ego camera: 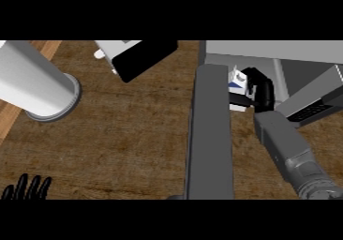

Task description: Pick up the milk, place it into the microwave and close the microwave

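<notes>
The milk (236,83), a white carton with blue print, shows just right of the open microwave door (210,131), at the mouth of the microwave (285,58). My right hand (259,90) is curled round the carton and hides most of it. The grey right forearm runs down to the lower right. Only the straight, raised fingers of my left hand (27,187) show, resting at the lower left edge.
A large white cylinder (32,79) stands at the upper left on the wooden counter (126,136). A white and black appliance (136,56) sits at the top centre. The open door stands as a long grey bar between the counter's middle and my right arm.
</notes>
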Controlling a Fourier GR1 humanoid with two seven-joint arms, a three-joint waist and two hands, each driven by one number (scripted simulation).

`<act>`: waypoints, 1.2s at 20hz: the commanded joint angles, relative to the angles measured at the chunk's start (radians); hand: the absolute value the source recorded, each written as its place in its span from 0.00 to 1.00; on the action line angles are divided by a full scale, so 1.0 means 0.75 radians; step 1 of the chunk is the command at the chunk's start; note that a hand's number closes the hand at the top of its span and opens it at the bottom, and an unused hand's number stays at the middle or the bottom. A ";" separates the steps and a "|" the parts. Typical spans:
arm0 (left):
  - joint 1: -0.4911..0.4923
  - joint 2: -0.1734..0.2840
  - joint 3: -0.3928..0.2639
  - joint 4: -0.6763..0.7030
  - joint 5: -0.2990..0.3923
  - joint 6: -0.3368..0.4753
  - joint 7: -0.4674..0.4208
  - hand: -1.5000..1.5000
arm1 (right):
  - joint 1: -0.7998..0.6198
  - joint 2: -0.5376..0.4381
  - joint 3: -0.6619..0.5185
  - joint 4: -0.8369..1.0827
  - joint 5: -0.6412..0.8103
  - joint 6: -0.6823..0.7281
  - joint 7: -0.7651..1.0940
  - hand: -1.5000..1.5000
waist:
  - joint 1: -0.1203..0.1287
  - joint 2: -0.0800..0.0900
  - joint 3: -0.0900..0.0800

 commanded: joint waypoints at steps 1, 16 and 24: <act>-0.001 0.041 0.032 -0.013 0.052 -0.039 0.019 0.00 | -0.034 -0.028 0.000 0.035 0.023 -0.067 -0.043 1.00 | 0.020 0.005 0.001; -0.032 0.030 0.023 0.021 0.018 -0.020 0.026 0.00 | -0.118 -0.070 -0.107 0.020 -0.005 -0.386 -0.115 1.00 | 0.056 0.025 0.002; -0.095 0.049 0.027 0.063 0.026 -0.041 0.034 0.00 | -0.168 -0.093 -0.113 0.046 0.022 -0.446 -0.076 1.00 | 0.072 0.036 0.001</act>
